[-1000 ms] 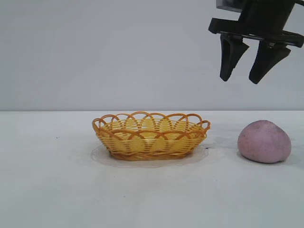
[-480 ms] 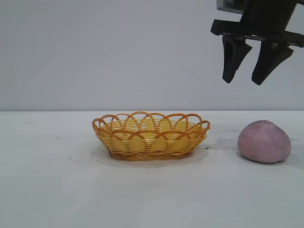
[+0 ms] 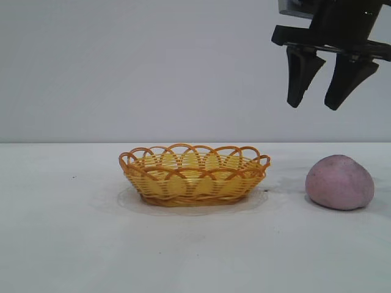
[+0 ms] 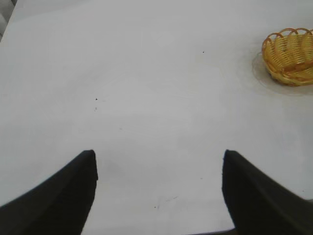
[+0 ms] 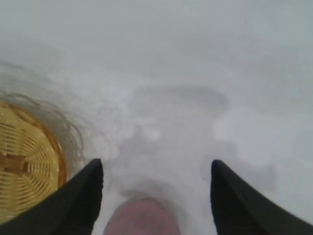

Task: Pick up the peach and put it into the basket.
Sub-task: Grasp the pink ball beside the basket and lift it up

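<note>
Overhead, the right gripper (image 3: pixel 316 107) hung spread and empty, high above the peach (image 3: pixel 339 182), which sat on the table (image 3: pixel 61 244) apart from the basket (image 3: pixel 194 174). A straight descent, centring both fingers around the peach's widest part, looked best. The left gripper (image 4: pixel 159 161) idled elsewhere, spread.

The right tool (image 3: pixel 317 105) hangs high above the peach (image 3: pixel 339 182), fingers (image 3: pixel 300 76) parted and pointing down. The left tool (image 4: pixel 157 161) is spread wide.
</note>
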`<state>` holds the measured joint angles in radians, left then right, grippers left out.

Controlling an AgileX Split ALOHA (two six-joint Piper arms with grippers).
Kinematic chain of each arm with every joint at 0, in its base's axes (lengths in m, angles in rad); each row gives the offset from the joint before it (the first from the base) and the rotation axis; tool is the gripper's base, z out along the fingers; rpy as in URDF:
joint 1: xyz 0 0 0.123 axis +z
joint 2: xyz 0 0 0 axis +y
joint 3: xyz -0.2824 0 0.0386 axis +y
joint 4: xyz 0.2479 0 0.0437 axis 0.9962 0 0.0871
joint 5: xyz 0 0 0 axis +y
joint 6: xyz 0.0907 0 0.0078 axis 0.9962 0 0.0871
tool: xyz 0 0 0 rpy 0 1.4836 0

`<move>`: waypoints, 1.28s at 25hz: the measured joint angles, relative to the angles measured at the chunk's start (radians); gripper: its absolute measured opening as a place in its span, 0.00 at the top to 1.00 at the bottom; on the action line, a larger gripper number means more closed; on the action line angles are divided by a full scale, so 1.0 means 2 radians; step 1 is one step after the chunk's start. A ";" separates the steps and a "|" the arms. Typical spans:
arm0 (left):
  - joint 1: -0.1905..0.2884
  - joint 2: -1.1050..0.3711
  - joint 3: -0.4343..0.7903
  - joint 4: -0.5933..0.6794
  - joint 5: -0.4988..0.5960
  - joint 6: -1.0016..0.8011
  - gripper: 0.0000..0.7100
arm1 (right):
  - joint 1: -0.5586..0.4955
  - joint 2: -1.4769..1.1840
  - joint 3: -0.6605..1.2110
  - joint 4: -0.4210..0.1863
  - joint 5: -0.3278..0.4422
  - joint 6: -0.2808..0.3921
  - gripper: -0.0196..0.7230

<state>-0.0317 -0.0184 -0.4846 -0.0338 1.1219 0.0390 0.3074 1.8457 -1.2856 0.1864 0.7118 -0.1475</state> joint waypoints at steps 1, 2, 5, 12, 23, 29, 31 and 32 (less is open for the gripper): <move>0.000 0.000 0.000 0.000 0.000 0.000 0.27 | 0.000 -0.001 0.000 -0.001 0.004 0.000 0.42; 0.000 0.000 0.000 0.000 0.000 0.000 0.27 | 0.000 -0.003 0.000 -0.001 0.009 0.000 0.42; 0.000 0.000 0.000 -0.001 0.000 0.000 0.27 | 0.000 -0.017 0.000 -0.002 0.030 -0.003 0.42; 0.000 0.000 0.000 -0.001 0.000 0.000 0.27 | 0.000 -0.043 0.000 0.000 0.137 -0.009 0.42; 0.000 0.000 0.000 -0.001 0.000 0.000 0.27 | 0.011 -0.014 0.000 0.012 0.174 0.001 0.42; 0.000 0.000 0.000 -0.001 0.000 0.000 0.27 | 0.015 0.035 0.000 0.009 0.163 0.001 0.42; 0.000 0.000 0.000 -0.001 0.000 0.000 0.27 | 0.015 0.048 0.000 0.007 0.152 0.001 0.42; 0.000 0.000 0.000 -0.001 0.000 0.000 0.27 | 0.015 0.051 0.000 0.006 0.149 0.001 0.42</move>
<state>-0.0317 -0.0184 -0.4846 -0.0355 1.1219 0.0390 0.3373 1.9481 -1.2856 0.1987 1.0092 -0.1464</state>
